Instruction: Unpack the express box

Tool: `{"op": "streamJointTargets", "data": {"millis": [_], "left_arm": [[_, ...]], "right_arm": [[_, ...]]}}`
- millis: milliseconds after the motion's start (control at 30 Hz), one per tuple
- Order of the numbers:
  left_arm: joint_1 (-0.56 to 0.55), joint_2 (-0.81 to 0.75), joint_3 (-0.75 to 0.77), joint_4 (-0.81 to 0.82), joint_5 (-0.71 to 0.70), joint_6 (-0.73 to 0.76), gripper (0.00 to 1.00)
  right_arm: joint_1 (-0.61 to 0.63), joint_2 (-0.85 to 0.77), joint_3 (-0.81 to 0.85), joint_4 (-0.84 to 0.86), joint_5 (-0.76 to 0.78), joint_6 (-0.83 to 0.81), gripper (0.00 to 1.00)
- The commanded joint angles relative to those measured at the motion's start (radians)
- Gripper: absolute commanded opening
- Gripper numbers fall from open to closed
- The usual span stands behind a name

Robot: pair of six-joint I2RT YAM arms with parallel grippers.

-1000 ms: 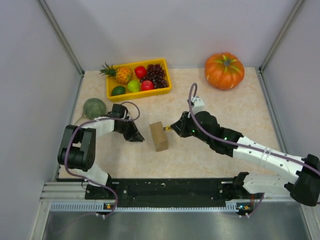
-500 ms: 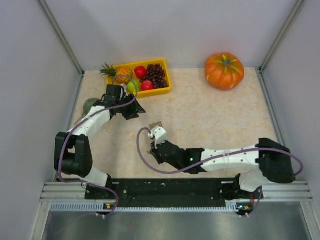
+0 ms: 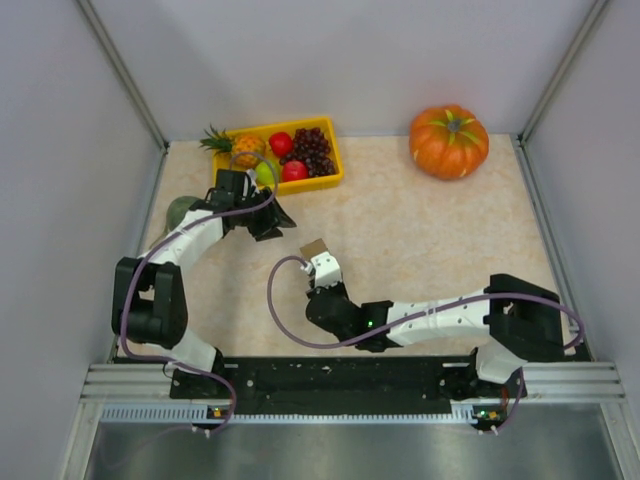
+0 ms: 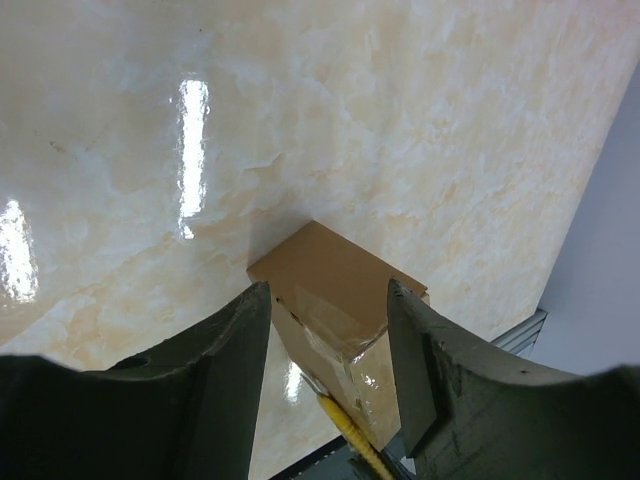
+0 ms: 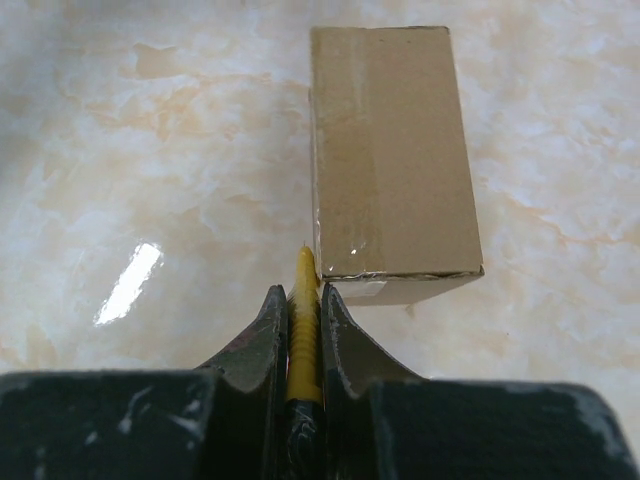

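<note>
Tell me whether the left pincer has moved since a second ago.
Yes. In the top view the left pincer has moved away from the near edge, toward the yellow tray.

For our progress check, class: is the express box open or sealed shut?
Sealed shut. In the right wrist view the express box shows no raised flap, and glossy tape covers its near edge.

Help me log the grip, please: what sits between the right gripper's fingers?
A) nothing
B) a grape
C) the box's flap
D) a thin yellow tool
D: in the right wrist view the right gripper is shut on a thin yellow tool, its tip pointing at the near edge of the express box.
</note>
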Motion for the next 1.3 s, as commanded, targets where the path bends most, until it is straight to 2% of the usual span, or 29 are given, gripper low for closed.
{"op": "streamJointTargets", "data": {"millis": [0, 167, 267, 633, 800, 933, 1033, 1100, 1267], "left_arm": [[0.002, 0.019, 0.04, 0.063, 0.045, -0.013, 0.55], [-0.002, 0.022, 0.041, 0.112, 0.122, -0.02, 0.56], [-0.021, 0.016, 0.037, 0.146, 0.16, -0.005, 0.6], [-0.131, 0.021, 0.007, 0.227, 0.237, 0.079, 0.69], [-0.2, -0.001, 0.049, 0.206, 0.201, 0.213, 0.7], [-0.251, -0.014, 0.09, 0.148, 0.147, 0.355, 0.72], [-0.292, -0.03, 0.11, 0.102, 0.125, 0.495, 0.78], [-0.314, -0.039, 0.11, 0.083, 0.118, 0.596, 0.82], [-0.337, -0.041, 0.109, 0.077, 0.102, 0.775, 0.85]], "right_arm": [[0.011, -0.057, -0.001, -0.048, 0.113, 0.073, 0.0], [-0.02, -0.123, -0.052, -0.151, 0.137, 0.194, 0.0], [-0.042, -0.181, -0.101, -0.171, 0.133, 0.25, 0.0], [-0.218, -0.306, -0.182, -0.133, -0.042, 0.202, 0.0], [-0.226, -0.408, -0.195, -0.185, -0.1, 0.224, 0.0], [-0.224, -0.54, -0.187, -0.304, -0.145, 0.288, 0.0], [-0.233, -0.635, -0.169, -0.419, -0.173, 0.334, 0.0], [-0.258, -0.675, -0.149, -0.496, -0.205, 0.343, 0.0], [-0.347, -0.749, -0.087, -0.627, -0.289, 0.354, 0.0]]}}
